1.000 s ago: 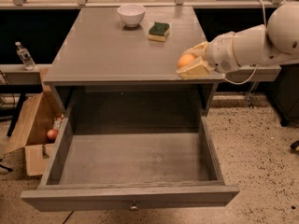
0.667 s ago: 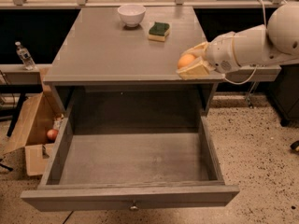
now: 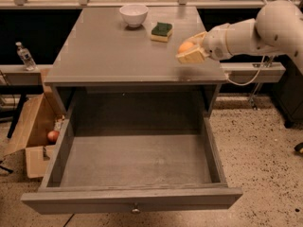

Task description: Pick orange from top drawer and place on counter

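The orange (image 3: 185, 46) is held between the cream fingers of my gripper (image 3: 189, 52), which is shut on it. The gripper reaches in from the right on a white arm and hangs just above the right part of the grey counter (image 3: 113, 51), near its right edge. The top drawer (image 3: 135, 164) is pulled fully open below the counter, and its inside is bare. Its flat front panel carries a small round knob (image 3: 136, 209).
A white bowl (image 3: 133, 14) and a green-and-yellow sponge (image 3: 161, 31) sit at the back of the counter. A cardboard box (image 3: 33, 131) on the floor at left holds a reddish round fruit (image 3: 52, 136). A plastic bottle (image 3: 24, 56) stands on a left ledge.
The gripper with the orange has moved back and to the left, from beside the counter's right front edge to over the counter top.
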Controlling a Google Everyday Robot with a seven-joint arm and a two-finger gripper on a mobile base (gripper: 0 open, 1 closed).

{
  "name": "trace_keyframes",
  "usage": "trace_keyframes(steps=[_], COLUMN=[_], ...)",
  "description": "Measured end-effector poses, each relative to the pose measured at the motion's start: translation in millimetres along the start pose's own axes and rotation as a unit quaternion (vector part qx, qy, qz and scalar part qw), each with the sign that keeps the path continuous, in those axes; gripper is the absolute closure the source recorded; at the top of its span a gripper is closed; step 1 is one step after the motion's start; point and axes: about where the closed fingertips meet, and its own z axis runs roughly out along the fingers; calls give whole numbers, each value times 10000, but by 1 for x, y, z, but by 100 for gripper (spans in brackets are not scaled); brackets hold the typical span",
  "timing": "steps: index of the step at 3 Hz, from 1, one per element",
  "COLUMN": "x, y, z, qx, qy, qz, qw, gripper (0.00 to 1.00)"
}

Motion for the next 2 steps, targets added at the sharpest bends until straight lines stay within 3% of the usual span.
trace_keyframes(steps=[1, 2], x=[9, 21], y=[-40, -67], z=[26, 49], qx=[325, 520], qy=[-196, -265], qz=[396, 876], qw=[9985, 9944], gripper=[100, 100])
